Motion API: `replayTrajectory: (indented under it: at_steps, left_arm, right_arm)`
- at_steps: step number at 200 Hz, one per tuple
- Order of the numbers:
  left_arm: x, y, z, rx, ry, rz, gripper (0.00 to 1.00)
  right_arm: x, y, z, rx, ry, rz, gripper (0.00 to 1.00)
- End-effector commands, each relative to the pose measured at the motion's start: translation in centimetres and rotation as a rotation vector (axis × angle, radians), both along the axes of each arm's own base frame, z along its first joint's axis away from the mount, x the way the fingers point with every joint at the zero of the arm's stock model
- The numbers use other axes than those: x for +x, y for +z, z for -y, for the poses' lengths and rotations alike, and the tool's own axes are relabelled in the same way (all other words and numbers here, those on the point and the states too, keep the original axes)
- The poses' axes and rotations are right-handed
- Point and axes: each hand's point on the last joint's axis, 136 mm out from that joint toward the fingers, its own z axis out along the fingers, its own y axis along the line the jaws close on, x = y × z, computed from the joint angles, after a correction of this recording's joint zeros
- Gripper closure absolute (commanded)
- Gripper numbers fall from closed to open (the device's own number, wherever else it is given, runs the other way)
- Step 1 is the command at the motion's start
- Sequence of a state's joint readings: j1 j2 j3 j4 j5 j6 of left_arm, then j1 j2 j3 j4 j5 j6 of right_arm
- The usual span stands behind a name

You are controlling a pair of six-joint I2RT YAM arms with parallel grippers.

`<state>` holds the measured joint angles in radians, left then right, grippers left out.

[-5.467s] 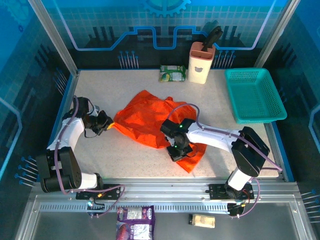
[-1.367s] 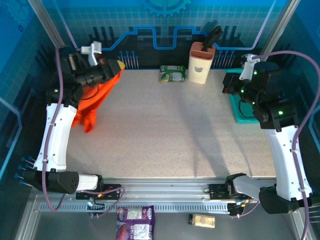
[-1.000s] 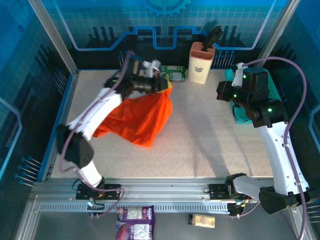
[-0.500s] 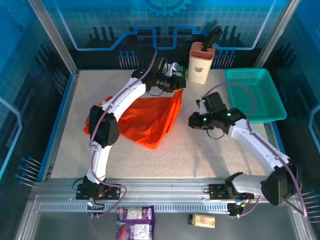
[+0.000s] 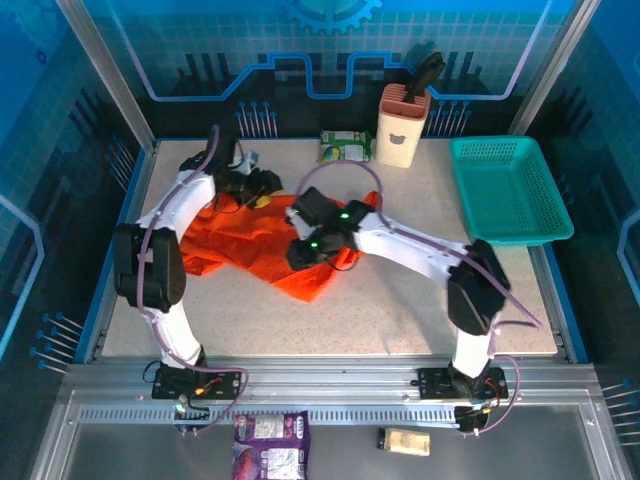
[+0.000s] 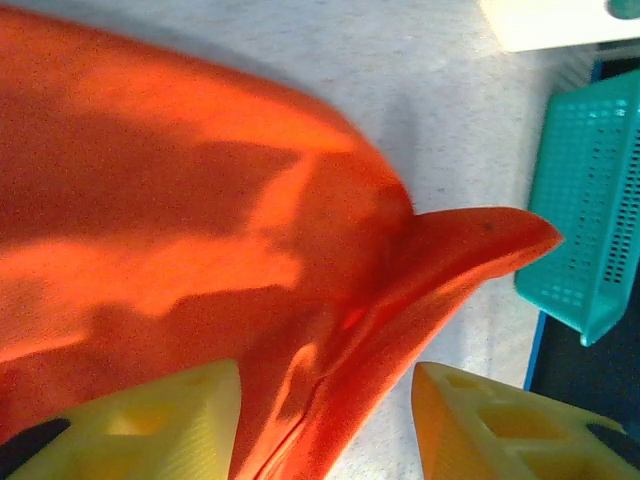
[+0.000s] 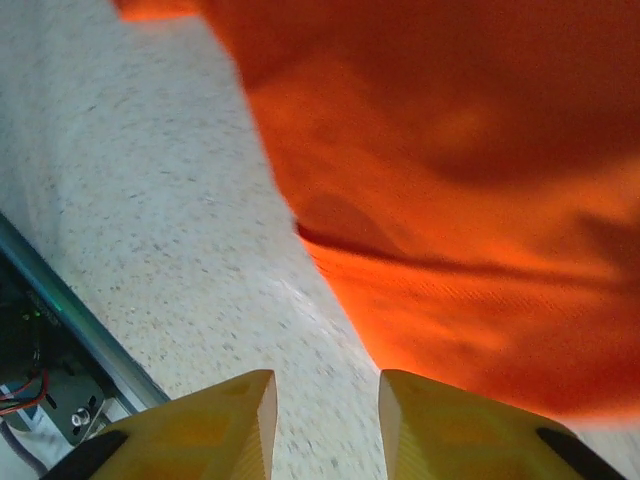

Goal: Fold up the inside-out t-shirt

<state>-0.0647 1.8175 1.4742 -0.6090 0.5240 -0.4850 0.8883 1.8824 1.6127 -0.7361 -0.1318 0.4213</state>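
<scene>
Inside-out t-shirt [image 5: 250, 240] crumpled, partly hidden under R arm [image 5: 410, 245]; left pincer [image 6: 325, 368] & right pincer [image 7: 327, 378] both agape.

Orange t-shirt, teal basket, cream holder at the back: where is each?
orange t-shirt [image 5: 245, 245]: top view, its crumpled middle.
teal basket [image 5: 505, 195]: top view, its bare mesh floor.
cream holder [image 5: 403, 130]: top view, its front wall.

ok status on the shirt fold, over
Left pincer open astride a ridge of the t-shirt. Right pincer open at its edge. Cloth rumpled, not yet folded. Teal basket well apart.
</scene>
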Motion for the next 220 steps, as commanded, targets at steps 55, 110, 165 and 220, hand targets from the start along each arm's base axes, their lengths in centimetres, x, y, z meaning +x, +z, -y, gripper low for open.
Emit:
replayTrajectory:
  at_steps: [55, 110, 165, 220]
  left_arm:
    - [-5.0, -8.5, -5.6, 0.095, 0.107, -0.210, 0.54]
    - [-5.3, -12.1, -5.8, 0.097, 0.133, -0.279, 0.56]
    - [-5.2, -13.0, -6.1, 0.110, 0.136, -0.306, 0.57]
    - [-5.1, -14.2, -6.6, 0.132, 0.146, -0.344, 0.57]
  right_arm:
    - [-2.1, -6.0, -4.1, -0.139, 0.714, 0.028, 0.61]
    - [-1.6, -7.7, -4.4, -0.017, 0.863, -0.096, 0.60]
    - [-2.5, -8.8, -3.9, -0.005, 0.899, -0.153, 0.63]
    - [-3.4, -8.5, -2.7, -0.026, 0.918, -0.119, 0.91]
